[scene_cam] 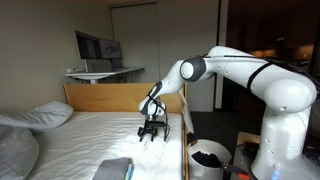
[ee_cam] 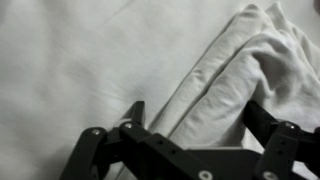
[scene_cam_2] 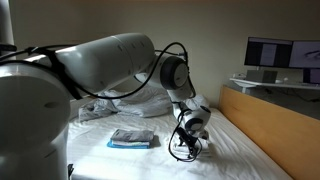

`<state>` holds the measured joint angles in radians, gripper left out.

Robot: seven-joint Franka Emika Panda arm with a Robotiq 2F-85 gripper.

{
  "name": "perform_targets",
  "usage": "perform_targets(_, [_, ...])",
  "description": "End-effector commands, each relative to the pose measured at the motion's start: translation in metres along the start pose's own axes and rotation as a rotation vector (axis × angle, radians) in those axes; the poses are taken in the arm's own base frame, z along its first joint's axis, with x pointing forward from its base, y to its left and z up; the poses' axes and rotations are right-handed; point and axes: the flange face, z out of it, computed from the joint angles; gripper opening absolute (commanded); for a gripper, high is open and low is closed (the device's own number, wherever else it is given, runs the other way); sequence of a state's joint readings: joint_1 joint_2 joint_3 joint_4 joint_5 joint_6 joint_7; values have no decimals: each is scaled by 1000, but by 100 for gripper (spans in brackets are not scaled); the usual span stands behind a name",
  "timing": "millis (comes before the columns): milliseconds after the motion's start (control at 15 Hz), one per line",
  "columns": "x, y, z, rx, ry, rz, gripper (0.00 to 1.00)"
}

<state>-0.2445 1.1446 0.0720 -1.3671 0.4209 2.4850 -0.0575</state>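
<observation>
My gripper (scene_cam: 152,130) is low over a bed with a white sheet (scene_cam: 90,140), pointing down; it also shows in an exterior view (scene_cam_2: 185,148). In the wrist view the gripper (ee_cam: 198,118) is open. Its two black fingers stand on either side of a raised fold of white cloth (ee_cam: 225,75) lying on the sheet. The cloth runs from between the fingers up to the upper right. I cannot tell whether the fingertips touch the sheet.
A folded grey-blue towel (scene_cam_2: 133,139) lies on the bed near the gripper, also in an exterior view (scene_cam: 115,168). Pillows (scene_cam: 45,115) lie at one end. A wooden bed board (scene_cam: 110,97) borders the mattress. A desk with a monitor (scene_cam: 98,48) stands behind. A bin (scene_cam: 208,158) stands beside the bed.
</observation>
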Motion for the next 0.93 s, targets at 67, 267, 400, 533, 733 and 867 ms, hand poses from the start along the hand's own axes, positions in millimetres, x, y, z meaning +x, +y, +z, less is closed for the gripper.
perform_targets(67, [6,12,16,-32,-30,10,100])
perform_targets(267, [9,3,14,-11,-29,-12,100])
perform_targets(400, [11,-14,8,13,-12,-31,100])
perform_targets(533, [12,-27,5,31,0,-45,100])
perform_targets(733, [11,-30,8,36,-5,-54,100])
perform_targets(867, [9,-37,8,28,5,-44,100])
